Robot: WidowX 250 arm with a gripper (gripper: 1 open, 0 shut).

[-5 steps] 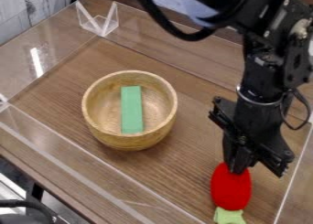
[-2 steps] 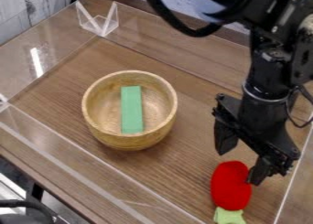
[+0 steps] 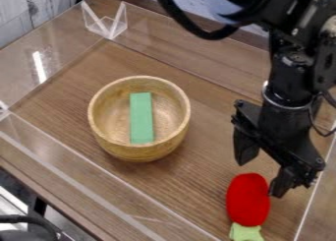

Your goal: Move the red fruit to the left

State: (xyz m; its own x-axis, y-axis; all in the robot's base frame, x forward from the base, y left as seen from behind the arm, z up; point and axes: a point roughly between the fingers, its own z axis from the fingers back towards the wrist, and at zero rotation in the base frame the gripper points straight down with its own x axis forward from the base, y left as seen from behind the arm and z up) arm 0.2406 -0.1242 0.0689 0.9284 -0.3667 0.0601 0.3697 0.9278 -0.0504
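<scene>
Wooden tabletop (image 3: 79, 92), brown grain, fills most of frame; wooden bowl (image 3: 138, 117) rests on it left of centre; red fruit (image 3: 249, 199) lies on it at lower right, green cap toward bottom edge; clear folded stand (image 3: 105, 21) at upper left.

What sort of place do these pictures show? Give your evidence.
Probably a robot test bench, not a home: a wooden table fenced by clear plastic walls, a black robot arm's gripper open above a toy red fruit, and a wooden bowl holding a green block.
</scene>
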